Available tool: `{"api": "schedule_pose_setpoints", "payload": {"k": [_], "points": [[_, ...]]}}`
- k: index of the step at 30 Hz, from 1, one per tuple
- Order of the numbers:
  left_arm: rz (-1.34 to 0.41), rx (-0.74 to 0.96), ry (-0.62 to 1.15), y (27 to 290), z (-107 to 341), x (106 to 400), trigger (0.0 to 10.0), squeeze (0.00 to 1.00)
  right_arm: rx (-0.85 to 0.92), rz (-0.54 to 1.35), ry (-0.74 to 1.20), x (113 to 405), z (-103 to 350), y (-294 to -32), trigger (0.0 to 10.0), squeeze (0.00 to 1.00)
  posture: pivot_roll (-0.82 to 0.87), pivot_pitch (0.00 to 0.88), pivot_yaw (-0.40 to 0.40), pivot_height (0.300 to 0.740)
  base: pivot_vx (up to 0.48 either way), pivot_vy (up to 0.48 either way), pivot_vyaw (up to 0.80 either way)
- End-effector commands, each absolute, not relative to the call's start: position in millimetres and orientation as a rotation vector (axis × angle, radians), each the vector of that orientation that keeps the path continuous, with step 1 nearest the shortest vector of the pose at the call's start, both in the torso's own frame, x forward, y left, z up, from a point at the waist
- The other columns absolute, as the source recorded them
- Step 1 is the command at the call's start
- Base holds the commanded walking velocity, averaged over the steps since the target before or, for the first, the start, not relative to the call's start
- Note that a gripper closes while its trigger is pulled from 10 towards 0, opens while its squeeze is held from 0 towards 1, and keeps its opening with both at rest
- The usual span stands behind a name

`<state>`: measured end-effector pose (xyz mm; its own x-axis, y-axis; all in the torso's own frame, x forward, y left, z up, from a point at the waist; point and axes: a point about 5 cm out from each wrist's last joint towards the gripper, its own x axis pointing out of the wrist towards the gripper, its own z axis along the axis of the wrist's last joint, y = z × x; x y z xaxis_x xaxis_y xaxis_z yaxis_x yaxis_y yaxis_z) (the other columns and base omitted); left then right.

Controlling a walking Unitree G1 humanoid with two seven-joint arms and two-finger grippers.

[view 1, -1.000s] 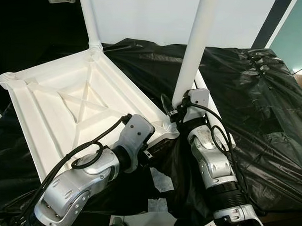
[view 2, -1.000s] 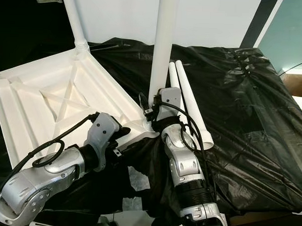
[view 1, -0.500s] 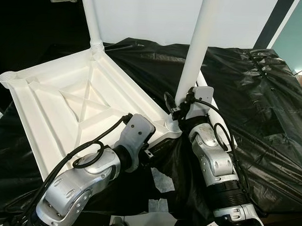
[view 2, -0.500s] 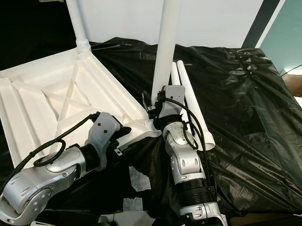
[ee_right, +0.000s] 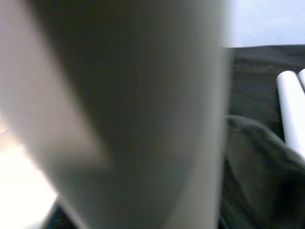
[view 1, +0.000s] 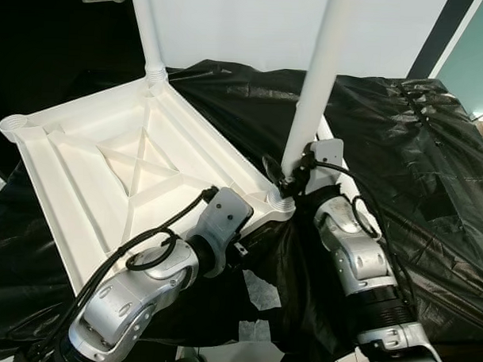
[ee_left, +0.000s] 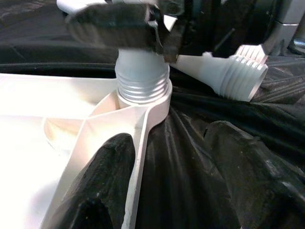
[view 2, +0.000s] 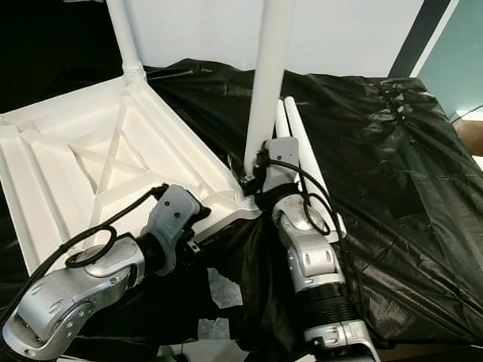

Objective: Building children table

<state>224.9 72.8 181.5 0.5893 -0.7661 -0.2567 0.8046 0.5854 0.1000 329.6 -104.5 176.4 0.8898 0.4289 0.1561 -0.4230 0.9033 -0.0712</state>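
A black plastic sheet (view 1: 433, 156) covers the work surface, with a white wall behind and a teal panel at the far right.

Nearest, the left pincer (ee_left: 176, 186) straddles the rim at the near corner of the upturned white table top (view 1: 107, 168). Its fingers are spread wide, one finger (ee_left: 102, 181) touching the table's rim and the other lying on the sheet, so it braces the corner and grips nothing.

Just beyond, the right pincer (view 1: 293, 176) is at the base of the upright white leg (view 1: 316, 80), which stands in the corner socket (ee_left: 143, 98). Its black fingers appear closed around the leg low down, and the wrist view has the leg pressed right up against the lens. Several threads (ee_left: 142, 78) are exposed above the socket, so I judge the leg only partly screwed in.

To the right, two spare legs (view 2: 302, 151) lie side by side on the sheet, one threaded end (ee_left: 240, 76) close to the socket. At the far corner another leg (view 1: 147, 31) is already standing, and the left corner socket (view 1: 12, 125) is empty.

Risks: the long leg could tilt and cross-thread if the grip turns off-axis; the light table top could slide on the slick plastic if the bracing slips; a loose leg might roll.

No brand, label or writing is readable.
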Motion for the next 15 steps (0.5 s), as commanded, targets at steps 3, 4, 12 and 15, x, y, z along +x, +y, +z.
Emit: {"api": "schedule_pose_setpoints", "payload": {"k": [3,4,12,15], "points": [[-0.894,0.209,0.182,72.4,181.5,227.4,10.0,0.0,-0.012,0.518,-0.178,333.1,180.3,-117.4,10.0,1.0,0.12,0.086,-0.031,0.74,0.0,0.0,0.0],[-0.894,0.209,0.182,72.4,181.5,227.4,10.0,0.0,-0.012,0.518,-0.178,333.1,180.3,-117.4,10.0,1.0,0.12,0.086,-0.031,0.74,0.0,0.0,0.0],[-0.819,0.192,0.156,74.9,180.4,236.8,10.0,0.0,-0.024,0.742,-0.183,343.7,187.3,-134.2,10.0,0.0,0.12,0.087,-0.031,0.74,0.0,0.0,0.0],[-0.81,0.173,0.156,74.5,180.0,238.5,10.0,0.0,-0.041,0.801,-0.179,347.2,188.8,-135.8,10.0,0.0,0.12,0.083,-0.031,0.74,0.0,0.0,0.0]]}}
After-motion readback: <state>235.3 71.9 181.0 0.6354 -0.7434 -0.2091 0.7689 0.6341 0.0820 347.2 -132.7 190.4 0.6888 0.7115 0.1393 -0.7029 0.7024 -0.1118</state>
